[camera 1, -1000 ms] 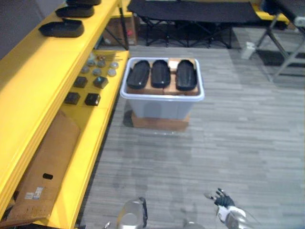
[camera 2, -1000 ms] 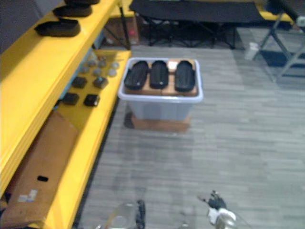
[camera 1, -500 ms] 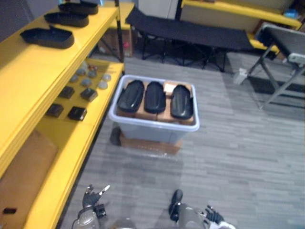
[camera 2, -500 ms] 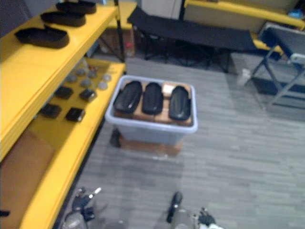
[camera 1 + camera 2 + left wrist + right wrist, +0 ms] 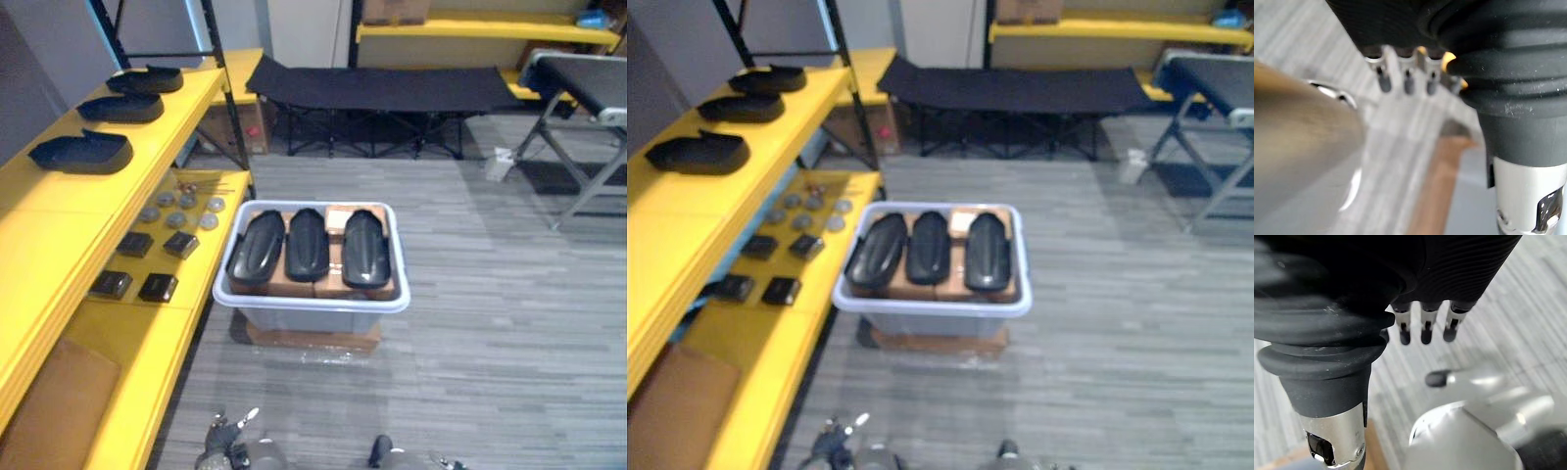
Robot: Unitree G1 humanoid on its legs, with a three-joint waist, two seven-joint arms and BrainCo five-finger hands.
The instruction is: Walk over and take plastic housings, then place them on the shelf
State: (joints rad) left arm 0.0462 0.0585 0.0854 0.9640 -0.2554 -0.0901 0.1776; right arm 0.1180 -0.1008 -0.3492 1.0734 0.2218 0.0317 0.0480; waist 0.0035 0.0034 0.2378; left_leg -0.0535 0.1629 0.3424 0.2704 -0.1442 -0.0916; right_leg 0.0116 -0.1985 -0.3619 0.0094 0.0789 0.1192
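Note that the whole view has shifted over the last second: the head camera has lifted, so the far side of the room now shows and everything sits lower in the picture; treat this as camera motion, not as motion of the things.

The yellow shelf (image 5: pixel 59 235) runs along the left, from near to far; its upper level carries three black housings (image 5: pixel 80 152) in a row toward the far end. The grey bin (image 5: pixel 312 301) stands on the floor just right of the shelf, ahead of you; it holds three more plastic housings (image 5: pixel 308 245) side by side on cardboard, and none has been taken.

The left hand (image 5: pixel 1406 81) hangs low with its fingers relaxed and apart, clamped on nothing; the right hand (image 5: pixel 1422 328) is likewise loose and empty.

Judge the task to be in its walking phase; the bin is well apart from both hands, so you should close on it before any reach.
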